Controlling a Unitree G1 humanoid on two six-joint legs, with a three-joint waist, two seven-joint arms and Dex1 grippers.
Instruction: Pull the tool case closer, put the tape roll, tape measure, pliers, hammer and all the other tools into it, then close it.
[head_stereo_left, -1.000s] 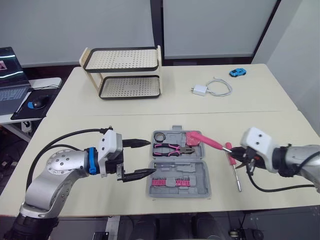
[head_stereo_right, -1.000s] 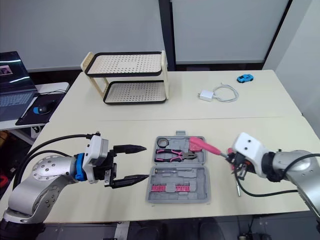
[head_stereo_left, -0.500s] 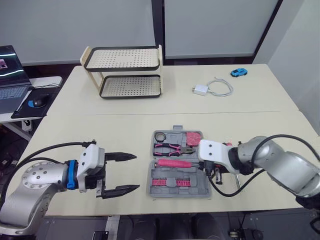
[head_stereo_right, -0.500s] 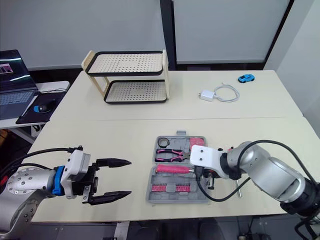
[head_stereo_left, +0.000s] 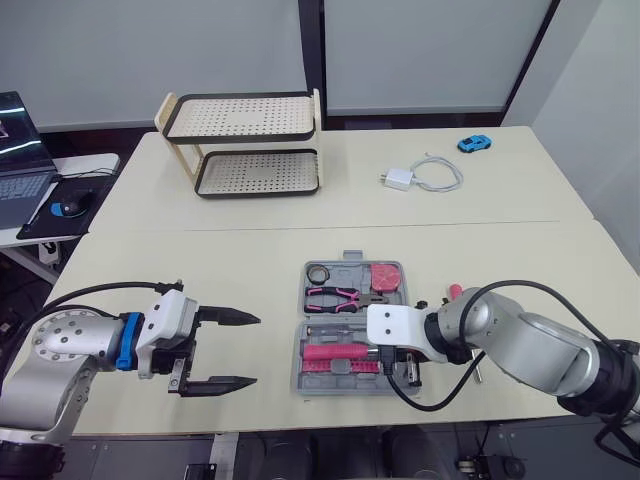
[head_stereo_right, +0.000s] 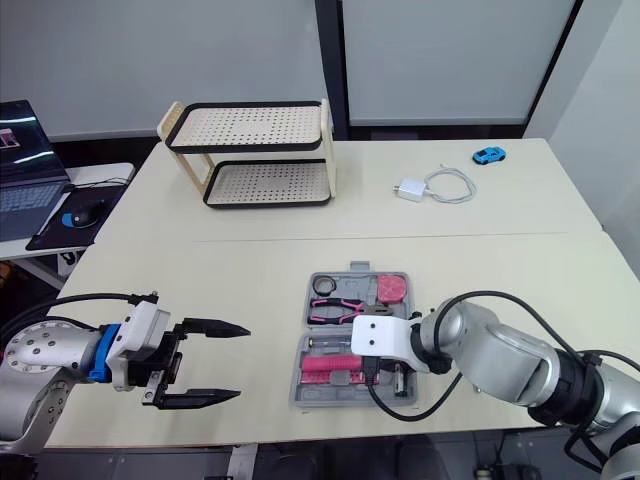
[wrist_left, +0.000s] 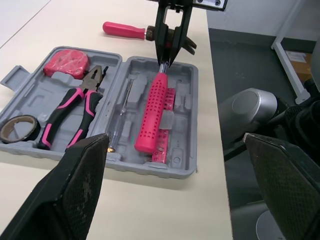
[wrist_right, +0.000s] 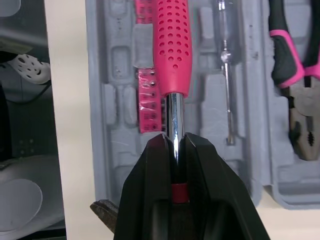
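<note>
Right end effector (wrist_right: 173, 144) clamps hammer (wrist_right: 172, 45) by shaft over tool case (wrist_left: 186, 150); I must keep it level, seat handle before release. Left end effector (head_stereo_left: 256, 349) open.

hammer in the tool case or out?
Out. The hammer is held just above the open tool case, pink handle over the bit strip, right gripper shut on its steel shaft. Fully seated: not yet.

This looks like an office or lab room. Pale benches (head_stereo_left: 480, 215) are pushed together, and a laptop (head_stereo_left: 18, 135) and mouse (head_stereo_right: 68, 218) sit on a side desk (head_stereo_left: 95, 163) at the far left. A white charger (head_stereo_left: 398, 180) with its cable lies on the far bench, before dark-framed wall panels (head_stereo_left: 150, 50).
</note>
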